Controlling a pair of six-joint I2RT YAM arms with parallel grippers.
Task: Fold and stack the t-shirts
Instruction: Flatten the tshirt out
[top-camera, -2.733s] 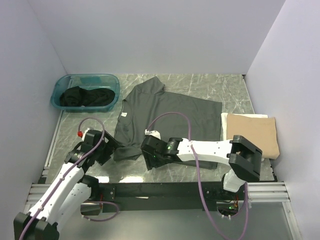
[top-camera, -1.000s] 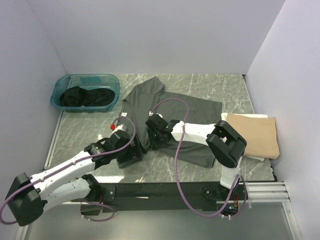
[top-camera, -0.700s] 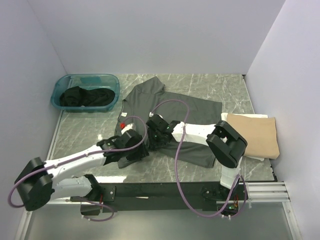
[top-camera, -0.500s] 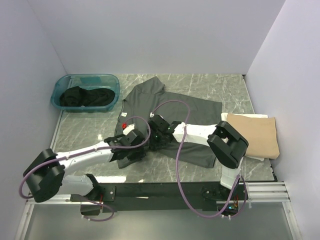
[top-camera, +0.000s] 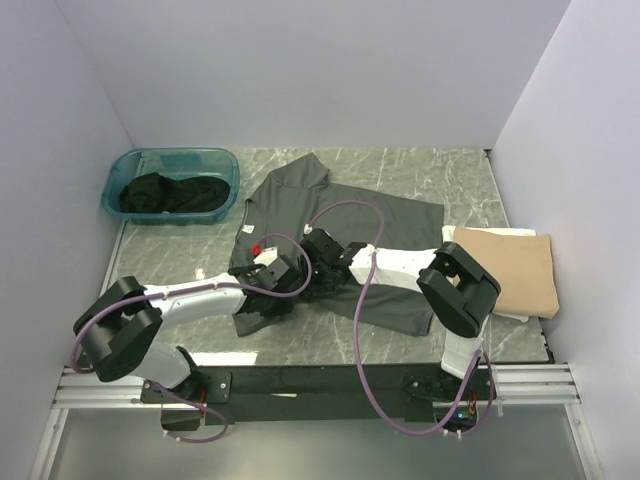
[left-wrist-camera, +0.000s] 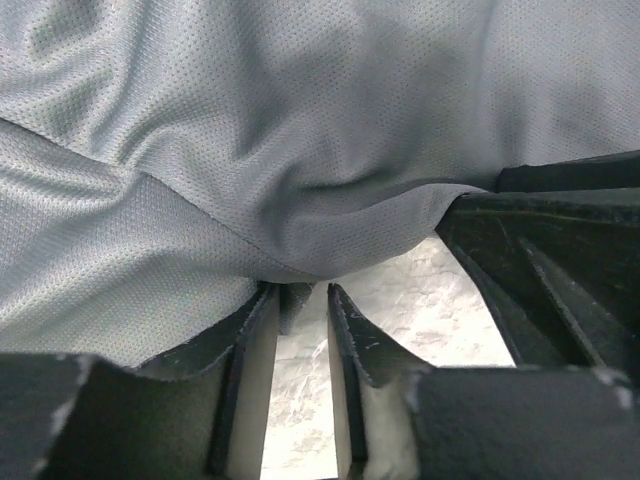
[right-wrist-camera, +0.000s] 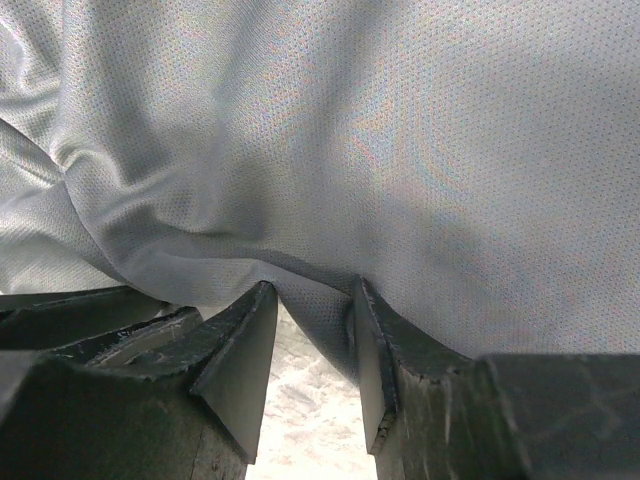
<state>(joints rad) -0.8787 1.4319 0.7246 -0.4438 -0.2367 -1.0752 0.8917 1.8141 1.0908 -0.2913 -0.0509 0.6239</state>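
A dark grey-olive t-shirt (top-camera: 345, 212) lies spread across the middle of the table, its near left part bunched up. Both grippers meet at that bunched edge. My left gripper (top-camera: 288, 280) has its fingers drawn close with the shirt's hem (left-wrist-camera: 293, 300) tucked between the tips (left-wrist-camera: 298, 292). Just to its right, my right gripper (top-camera: 318, 272) holds a fold of the same cloth (right-wrist-camera: 325, 320) between its tips (right-wrist-camera: 312, 290). Grey cloth fills both wrist views, with marble showing below. A folded tan t-shirt (top-camera: 505, 265) lies at the right. Black t-shirts (top-camera: 165, 193) sit in the tub.
A teal plastic tub (top-camera: 215, 165) stands at the back left. Grey walls close the table on three sides. The right arm's elbow (top-camera: 460, 290) rises next to the tan shirt. Purple cables loop over both arms.
My left arm has stretched right along the table to the shirt's near edge, beside the right gripper, and its jaws have narrowed onto the hem. The right gripper has hardly moved in the last second.
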